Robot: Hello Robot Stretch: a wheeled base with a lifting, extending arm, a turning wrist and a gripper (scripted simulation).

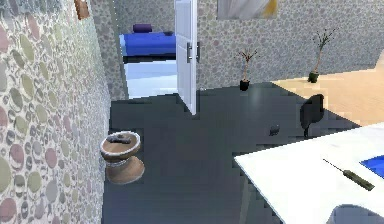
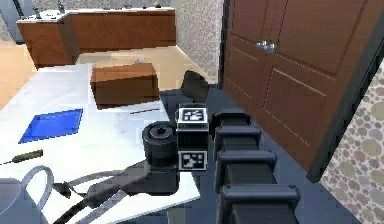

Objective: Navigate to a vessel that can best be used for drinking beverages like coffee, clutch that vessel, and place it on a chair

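Tool (image 2: 85, 195), dark with two thin fingers, reaches across the white counter (image 2: 100, 135); I cannot tell its grip, or if it holds anything. Just past it sits a pale grey round cup (image 2: 15, 200). It looks hard, smooth, light and breakable, so grab its side.

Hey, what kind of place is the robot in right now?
Probably a home, likely a study or work area: a white table with a dark chair nearby, and a blue bed beyond the open white door.
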